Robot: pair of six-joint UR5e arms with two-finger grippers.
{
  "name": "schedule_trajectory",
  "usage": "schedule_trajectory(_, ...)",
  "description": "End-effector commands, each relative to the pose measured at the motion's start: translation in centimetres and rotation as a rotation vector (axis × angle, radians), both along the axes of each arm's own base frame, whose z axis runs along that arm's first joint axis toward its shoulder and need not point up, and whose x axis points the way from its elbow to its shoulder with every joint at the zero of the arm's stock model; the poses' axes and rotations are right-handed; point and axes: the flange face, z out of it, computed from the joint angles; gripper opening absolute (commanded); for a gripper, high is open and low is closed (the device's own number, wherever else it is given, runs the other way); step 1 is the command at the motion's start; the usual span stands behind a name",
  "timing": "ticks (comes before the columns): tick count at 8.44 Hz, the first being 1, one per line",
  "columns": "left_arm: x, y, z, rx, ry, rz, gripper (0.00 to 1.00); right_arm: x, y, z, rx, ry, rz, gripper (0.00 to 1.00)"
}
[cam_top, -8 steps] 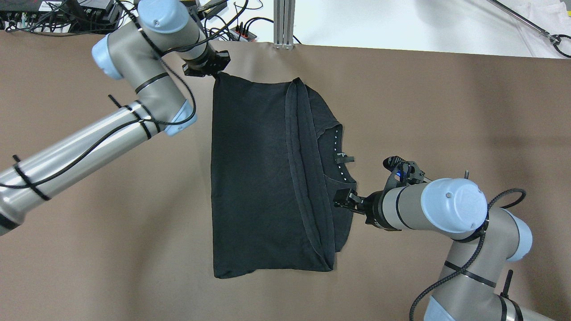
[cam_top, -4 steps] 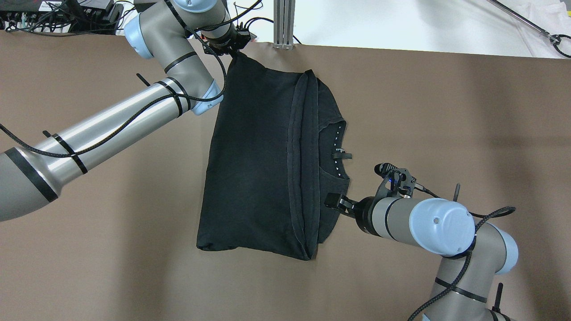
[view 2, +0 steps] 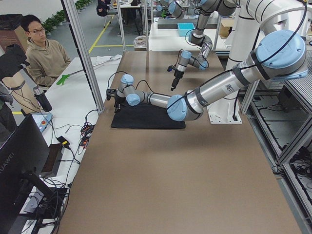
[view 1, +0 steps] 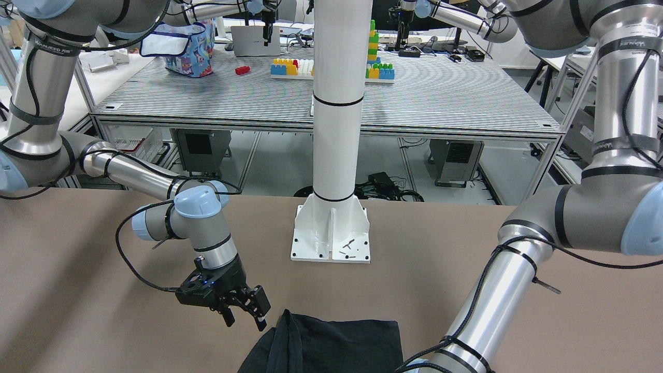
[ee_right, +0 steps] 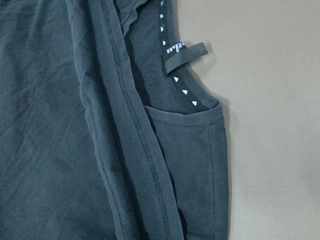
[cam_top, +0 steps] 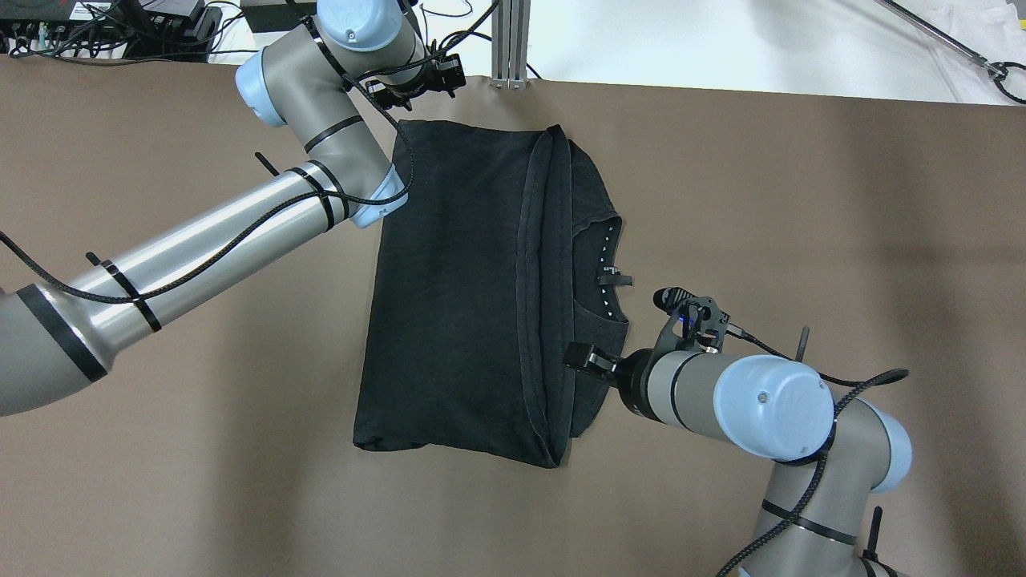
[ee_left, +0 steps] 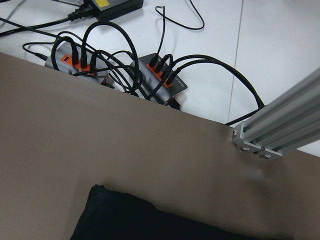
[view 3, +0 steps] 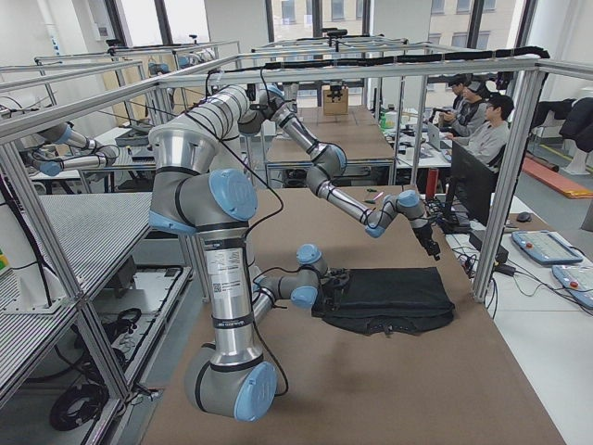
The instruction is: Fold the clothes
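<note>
The black garment [cam_top: 465,288] lies folded flat on the brown table, its hemmed edge running down the middle and its neck label to the right. It also shows in the front-facing view [view 1: 336,344], the left wrist view [ee_left: 150,220] and the right wrist view [ee_right: 65,125]. My left gripper [cam_top: 433,76] hovers just beyond the garment's far left corner, open and empty. My right gripper [cam_top: 577,358] is open over the garment's right edge below the collar. In the front-facing view the right gripper [view 1: 246,320] sits just beside the cloth with its fingers apart.
A white pillar [view 1: 336,129] stands on its bolted base [view 1: 331,238] at the robot's side of the table. An aluminium post [cam_top: 510,40] and power strips with cables [ee_left: 115,65] sit along the table's far edge. People sit beyond that edge.
My left gripper carried the garment's far left corner to the right, let it go and moved clear. The corner now lies flat. My right gripper moved left over the garment's edge.
</note>
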Motion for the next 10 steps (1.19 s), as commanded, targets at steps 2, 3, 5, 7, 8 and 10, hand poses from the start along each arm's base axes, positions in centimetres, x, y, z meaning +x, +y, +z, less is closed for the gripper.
schedule_trajectory(2, -2.7, 2.8, 2.7, 0.039, 0.043, 0.012, 1.00, -5.1, 2.4, -5.3, 0.310, 0.284, -0.283, 0.43)
schedule_trajectory(3, -3.2, 3.3, 2.5, 0.033, 0.058, 0.012, 1.00, -5.5, 2.7, -4.8, 0.421, 0.344, -0.348, 0.43)
schedule_trajectory(5, -3.6, 3.8, 3.9, 0.027, 0.057, 0.010, 1.00, -9.1, 3.6, -3.9, 0.570, 0.435, -0.466, 0.46)
schedule_trajectory(7, -4.1, 4.8, 5.1, 0.030, 0.061, 0.013, 1.00, -10.6, 3.8, -4.2, 0.586, 0.449, -0.472, 0.46)
schedule_trajectory(8, -4.1, 4.8, 5.0, 0.031, 0.062, 0.013, 1.00, -11.1, 4.5, -4.3, 0.589, 0.446, -0.482, 0.45)
schedule_trajectory(10, -4.0, 4.9, 5.0, 0.031, 0.062, 0.015, 1.00, -12.1, 4.7, -3.4, 0.584, 0.466, -0.497, 0.42)
